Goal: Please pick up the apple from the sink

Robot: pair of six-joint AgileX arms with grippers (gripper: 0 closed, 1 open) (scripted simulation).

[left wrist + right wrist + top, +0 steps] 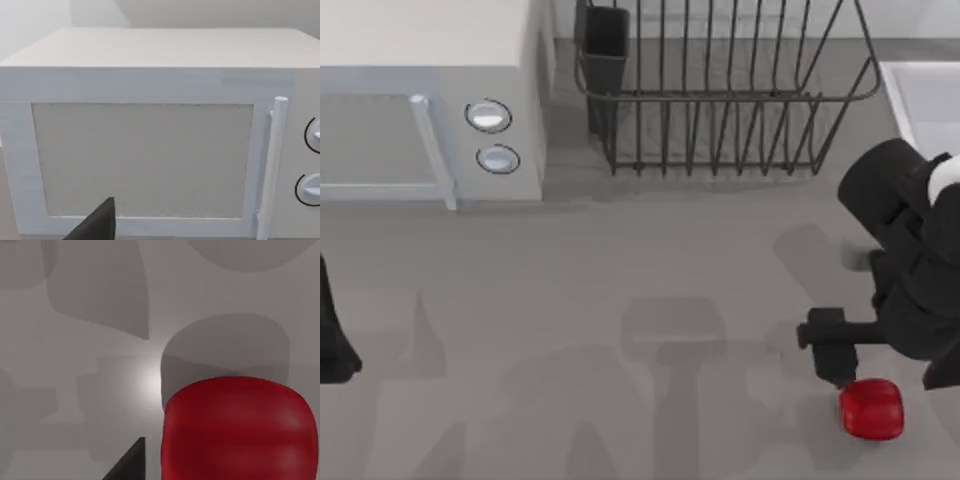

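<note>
The glossy red apple [871, 408] hangs near the table's front right corner, well away from the pale sink [923, 100] at the back right. My right gripper [857, 388] reaches down from the right edge and is shut on the apple. In the right wrist view the apple [240, 430] looms large, with its shadow on the grey table beyond it and one dark fingertip [127, 465] beside it. My left arm [334, 345] is parked at the left edge; one of its fingers [97, 222] shows in front of the microwave.
A white microwave [430, 90] with two knobs stands at the back left, and its door and handle [272, 165] face the left wrist camera. A black wire dish rack [720, 90] stands at the back centre. Bare grey table [620, 350] lies between the arms.
</note>
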